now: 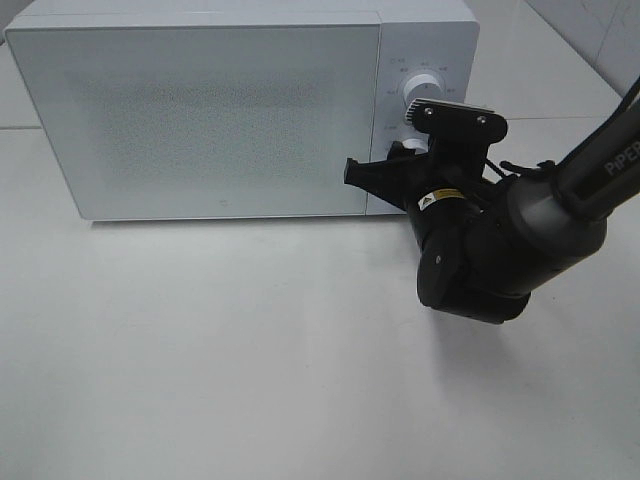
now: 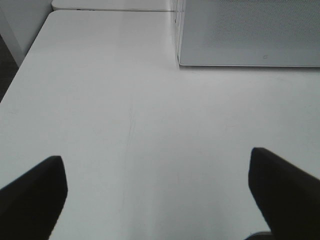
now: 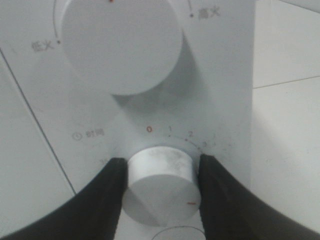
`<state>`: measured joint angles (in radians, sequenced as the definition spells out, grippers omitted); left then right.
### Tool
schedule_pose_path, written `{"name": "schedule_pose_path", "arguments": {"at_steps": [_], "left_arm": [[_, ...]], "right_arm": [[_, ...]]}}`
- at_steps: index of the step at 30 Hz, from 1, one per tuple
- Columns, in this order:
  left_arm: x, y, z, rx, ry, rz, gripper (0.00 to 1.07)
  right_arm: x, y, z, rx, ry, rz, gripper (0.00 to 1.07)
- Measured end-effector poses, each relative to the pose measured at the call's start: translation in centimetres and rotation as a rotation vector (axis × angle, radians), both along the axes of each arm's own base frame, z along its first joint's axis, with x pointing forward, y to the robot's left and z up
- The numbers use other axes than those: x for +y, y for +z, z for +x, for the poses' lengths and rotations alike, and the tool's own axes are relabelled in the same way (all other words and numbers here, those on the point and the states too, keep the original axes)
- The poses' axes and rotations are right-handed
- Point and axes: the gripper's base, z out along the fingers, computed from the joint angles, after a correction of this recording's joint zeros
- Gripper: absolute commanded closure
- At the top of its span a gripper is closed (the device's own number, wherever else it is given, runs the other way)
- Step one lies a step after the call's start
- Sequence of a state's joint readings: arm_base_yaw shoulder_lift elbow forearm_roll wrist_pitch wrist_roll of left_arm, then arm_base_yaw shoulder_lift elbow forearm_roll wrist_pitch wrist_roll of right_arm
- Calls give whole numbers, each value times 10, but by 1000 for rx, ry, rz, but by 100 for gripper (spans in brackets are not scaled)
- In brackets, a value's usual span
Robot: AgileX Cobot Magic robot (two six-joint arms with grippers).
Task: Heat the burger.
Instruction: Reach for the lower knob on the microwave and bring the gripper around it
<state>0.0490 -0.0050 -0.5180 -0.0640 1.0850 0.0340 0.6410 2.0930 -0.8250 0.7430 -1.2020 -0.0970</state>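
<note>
Plainly, the desk [image 1: 250, 380] is carrying the microwave [image 1: 240, 18] at its far side, and the burger is not showing in any view. The door [image 1: 200, 120] is sitting shut and its frosted front is hiding the inside, so I am judging that the burger is lying in there, though nothing is confirming it.

The biggest risk is lying with the microwave itself: a hard twist low on its panel could be dragging the whole box across the smooth desk. The right arm [image 1: 520, 230] is reaching in from the right and covering the lower panel in the high view, so that camera is not checking the dial.

The left end effector [image 2: 156, 160] is hanging over the desk, short of the microwave's left corner, its jaws standing wide apart and holding nothing; it is blocking nothing.

The upper knob [image 3: 120, 45] is sitting just above the grip, near enough for a finger to be brushing it if the wrist is tilting. The right end effector [image 3: 162, 170] is clamping the lower knob [image 3: 160, 187] from both sides. Smooth round plastic is inviting slip, and the crowded scale marks [image 3: 172, 131] are making it easy to be setting too much or too little time.
</note>
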Motion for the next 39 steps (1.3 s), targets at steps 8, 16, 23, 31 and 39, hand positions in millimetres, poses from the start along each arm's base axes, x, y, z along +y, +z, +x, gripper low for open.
{"name": "schedule_pose_path", "arguments": {"at_steps": [8,16,23,31,39], "left_arm": [[0,0,0,0,0,0,13],[0,0,0,0,0,0,13],[0,0,0,0,0,0,13],[0,0,0,0,0,0,13],[0,0,0,0,0,0,13]], "right_arm": [[0,-1,-1,-3,-14,182,107],[0,-1,-1,-4,-45,426,107],[-1,-2,-2,1,-78,704,107],[-1,-2,-2,3,-109,889,107],[-1,-2,-2,3,-134,1032,107]]}}
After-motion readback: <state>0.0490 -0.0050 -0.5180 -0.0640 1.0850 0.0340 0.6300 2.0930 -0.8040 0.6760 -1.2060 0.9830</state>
